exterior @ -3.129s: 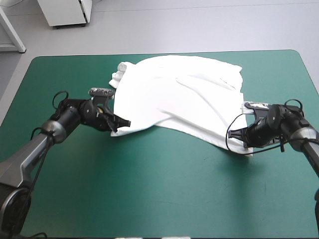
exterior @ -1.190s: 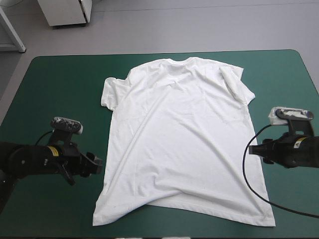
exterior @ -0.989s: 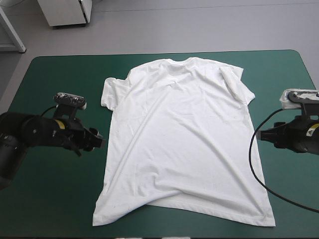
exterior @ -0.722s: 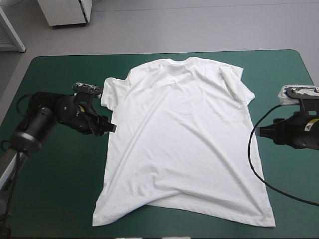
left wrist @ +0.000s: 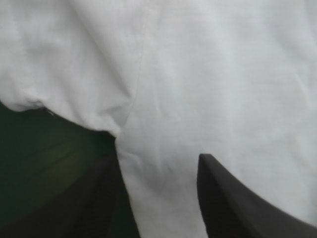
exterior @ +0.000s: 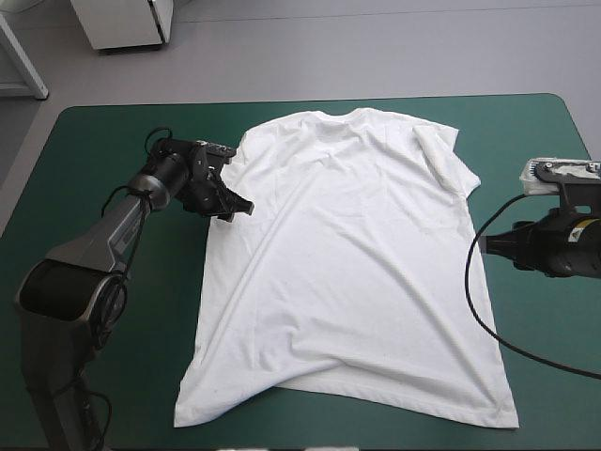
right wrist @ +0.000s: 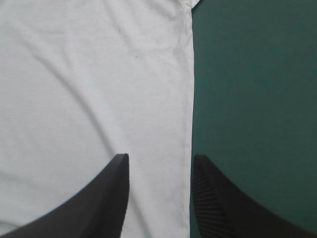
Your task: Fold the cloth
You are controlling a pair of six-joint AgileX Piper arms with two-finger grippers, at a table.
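The white T-shirt (exterior: 347, 254) lies spread flat on the teal-green cover, collar toward the far edge and hem near the front edge. My left gripper (exterior: 237, 209) is open at the shirt's left armpit, under the sleeve. In the left wrist view, the left gripper (left wrist: 158, 198) has one finger on the cover and the other over the T-shirt (left wrist: 208, 74). My right gripper (exterior: 488, 246) is open at the shirt's right side edge. In the right wrist view, that edge of the T-shirt (right wrist: 89, 74) runs between the right gripper's (right wrist: 159, 198) fingers.
The teal-green cover (exterior: 103, 141) shows in wide bands on both sides of the shirt. The hem's corners lie close to the table's front edge, with a fold along the hem's left part (exterior: 244, 390).
Earlier both grippers held the shirt lifted; it now lies flat and released. My left gripper has swung from the near left up to the left sleeve. The right gripper has risen.
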